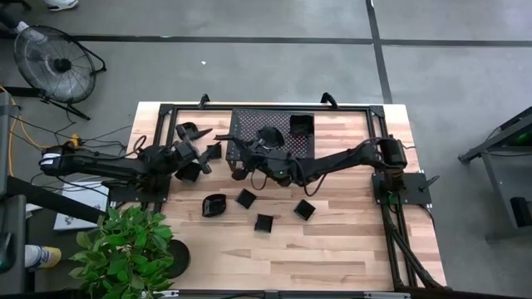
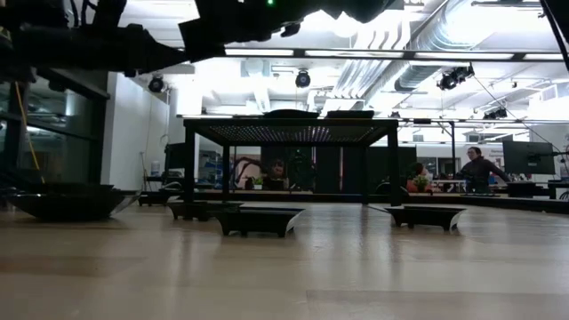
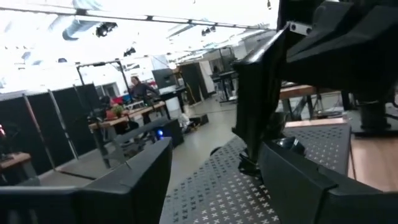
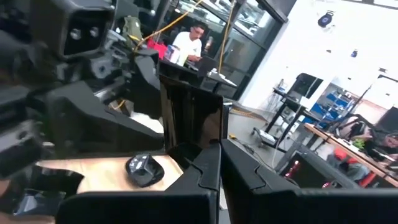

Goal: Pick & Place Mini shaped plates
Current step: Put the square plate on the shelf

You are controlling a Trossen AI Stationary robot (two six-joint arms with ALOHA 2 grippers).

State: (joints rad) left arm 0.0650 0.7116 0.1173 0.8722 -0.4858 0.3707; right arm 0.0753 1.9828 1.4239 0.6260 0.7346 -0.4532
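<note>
Several mini shaped plates, small glossy black dishes, lie flat on the wooden table: a round one (image 1: pixel 214 204) and square ones (image 1: pixel 245 198) (image 1: pixel 264 223) (image 1: pixel 304 209). Another (image 1: pixel 189 130) lies at the far left. Two (image 1: pixel 301 124) (image 1: pixel 268 134) sit on the black mesh rack (image 1: pixel 270 133). Above the table near the rack's left end, my right gripper (image 4: pixel 219 167) is shut on a square plate (image 4: pixel 186 118). My left gripper (image 3: pixel 211 186) faces it, open, one finger on each side of that plate (image 3: pixel 261 93) and apart from it. My right gripper pinches the square plate by its edge (image 4: pixel 200 149) between its two shut fingers. The fingers come about level from the table's right side. The plate stands on edge, upright, lifted clear of the table and of the rack.
The mesh rack stands on legs at the table's far middle (image 2: pixel 293 133). A potted plant (image 1: pixel 125 245) sits at the near left corner. The table's near half holds the loose plates (image 2: pixel 258 220) (image 2: pixel 427 216). People sit at desks in the room beyond.
</note>
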